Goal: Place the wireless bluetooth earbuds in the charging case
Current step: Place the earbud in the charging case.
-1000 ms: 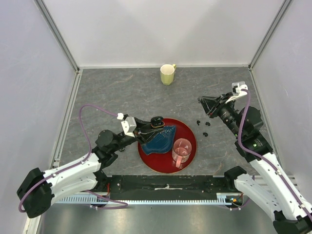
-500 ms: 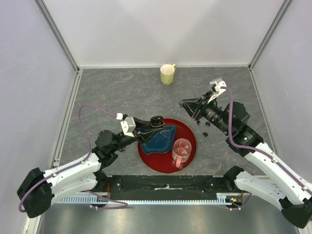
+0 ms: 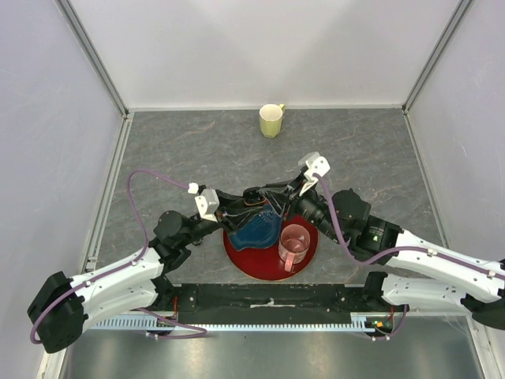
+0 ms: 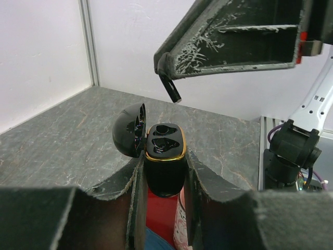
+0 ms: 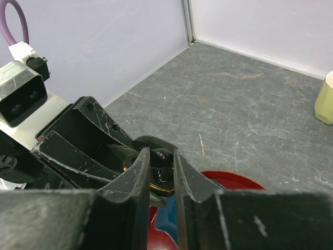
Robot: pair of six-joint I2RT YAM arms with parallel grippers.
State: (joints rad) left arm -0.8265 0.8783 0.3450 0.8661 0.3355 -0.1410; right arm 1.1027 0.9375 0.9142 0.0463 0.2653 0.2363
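The wireless bluetooth earbud [image 4: 171, 89] is hanging just above the open charging case [image 4: 165, 169], pinched at the very tip of the right gripper [image 5: 159, 156]. Only a short black stem is showing below the fingers, so I am taking it for an earbud, but the view is too poor to be sure. The jaws of this gripper are standing nearly together, with only a thin gap between them.

The left gripper [image 4: 164, 162] is clamping the body of the case, one finger on each side below the gold rim. It is holding the case upright in the air, above the far edge of the red plate [image 3: 251, 267]. The lid [image 4: 129, 136] is tilting back to the left, and the two moulded wells are facing up towards the earbud.

I am judging the earbud to be very light, hard and glossy, so it is likely to slip or turn between the pads if the pinch is loosening too soon. The good place to hold it is the bean-shaped head, leaving the stem free to go down first into a well. The case is also smooth, but the hold on its flat sides is looking firm. The other earbuds are not showing in these views.
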